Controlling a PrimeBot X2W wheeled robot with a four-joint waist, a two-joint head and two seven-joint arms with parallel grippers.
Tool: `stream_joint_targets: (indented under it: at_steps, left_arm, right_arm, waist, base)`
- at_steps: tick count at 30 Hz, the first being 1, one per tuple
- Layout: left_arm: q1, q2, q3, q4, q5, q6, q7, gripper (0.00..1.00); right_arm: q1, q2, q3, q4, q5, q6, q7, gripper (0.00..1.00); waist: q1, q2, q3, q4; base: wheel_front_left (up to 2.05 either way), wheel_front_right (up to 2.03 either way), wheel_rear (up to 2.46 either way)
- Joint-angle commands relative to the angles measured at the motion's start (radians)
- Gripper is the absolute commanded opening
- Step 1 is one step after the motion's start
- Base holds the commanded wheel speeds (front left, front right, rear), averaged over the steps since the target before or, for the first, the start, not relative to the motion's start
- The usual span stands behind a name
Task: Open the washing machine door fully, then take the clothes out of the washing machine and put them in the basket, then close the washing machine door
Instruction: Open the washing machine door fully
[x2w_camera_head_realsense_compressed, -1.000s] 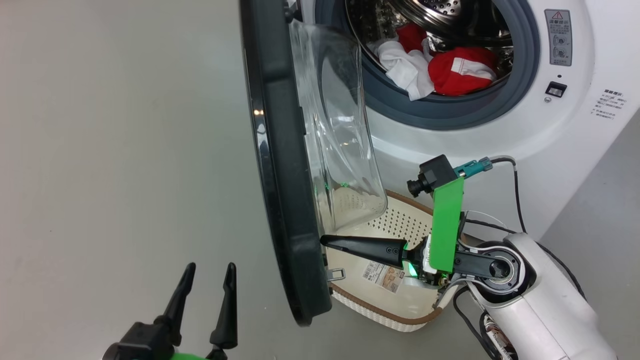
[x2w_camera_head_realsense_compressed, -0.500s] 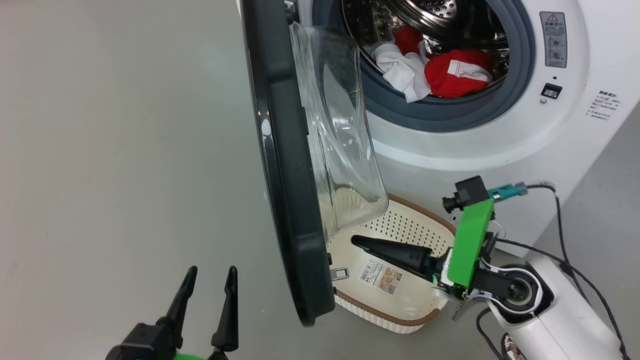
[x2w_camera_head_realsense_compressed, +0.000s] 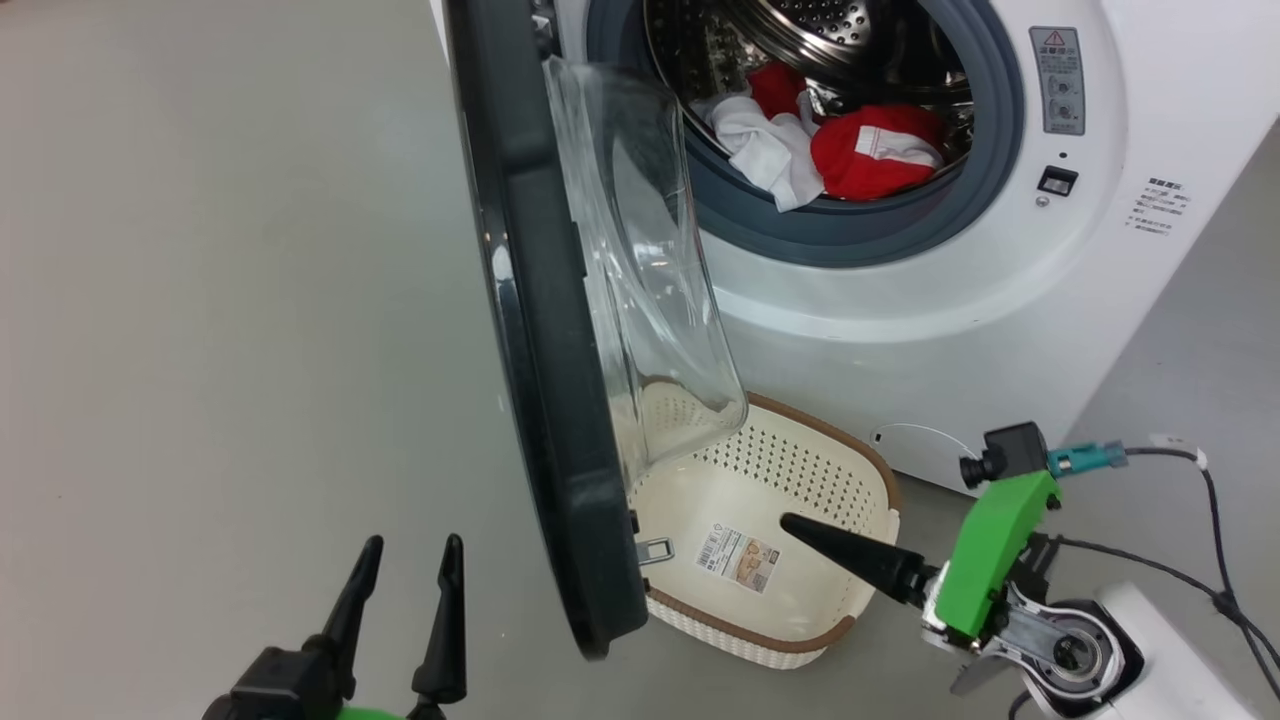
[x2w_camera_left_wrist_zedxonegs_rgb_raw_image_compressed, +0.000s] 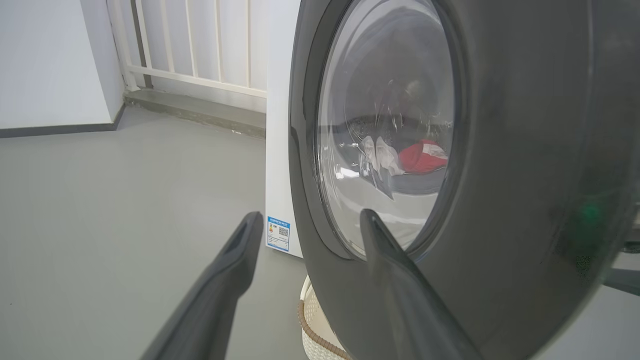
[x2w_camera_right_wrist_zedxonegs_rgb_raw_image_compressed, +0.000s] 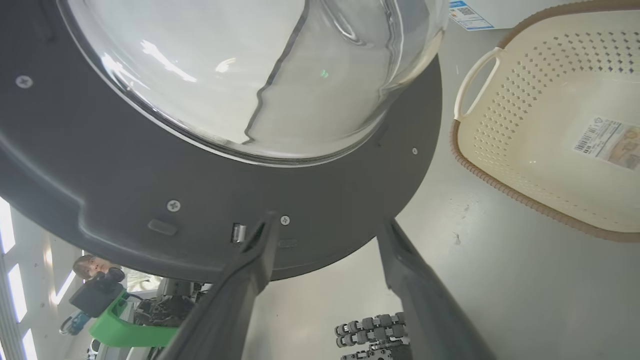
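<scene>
The round, glossy black-rimmed glass washing machine door (x2w_camera_head_realsense_compressed: 540, 350) stood half-open, edge-on between two spread, empty grippers: the right gripper (x2w_camera_head_realsense_compressed: 800, 528) on its inner side above the cream perforated plastic basket (x2w_camera_head_realsense_compressed: 745, 622), the left gripper (x2w_camera_head_realsense_compressed: 412, 545) outside it. Pushing it wider likely suited the right.

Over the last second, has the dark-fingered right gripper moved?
Yes. The right gripper drew back rightward from the black-rimmed round door, its tip now right of the paper sticker in the cream basket.

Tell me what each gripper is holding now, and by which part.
Nothing is held. The left gripper and the right gripper are both open, fingers empty, apart from the door.
</scene>
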Motion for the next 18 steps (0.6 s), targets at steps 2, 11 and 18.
stream_joint_targets:
  at_steps: [2, 11, 18]
  left_arm:
    - [-0.021, 0.009, 0.041, -0.019, -0.009, -0.004, -0.009, 1.0]
    - [-0.014, 0.009, 0.054, -0.016, -0.009, -0.005, -0.009, 1.0]
    - [-0.009, 0.009, 0.063, -0.011, -0.006, -0.007, -0.009, 1.0]
  right_arm:
    - [0.015, -0.021, 0.022, -0.017, -0.014, 0.007, -0.027, 1.0]
    - [0.063, -0.093, 0.057, -0.002, -0.058, 0.007, -0.154, 1.0]
    - [0.076, -0.149, 0.155, -0.01, -0.147, 0.007, -0.321, 1.0]
  waist:
    - [0.0, -0.0001, 0.0, -0.008]
    - [0.0, -0.0001, -0.003, -0.029]
    - [0.0, -0.0001, -0.007, -0.039]
  base:
    - [0.0, 0.0, 0.0]
    - [0.0, 0.0, 0.0]
    - [0.0, 0.0, 0.0]
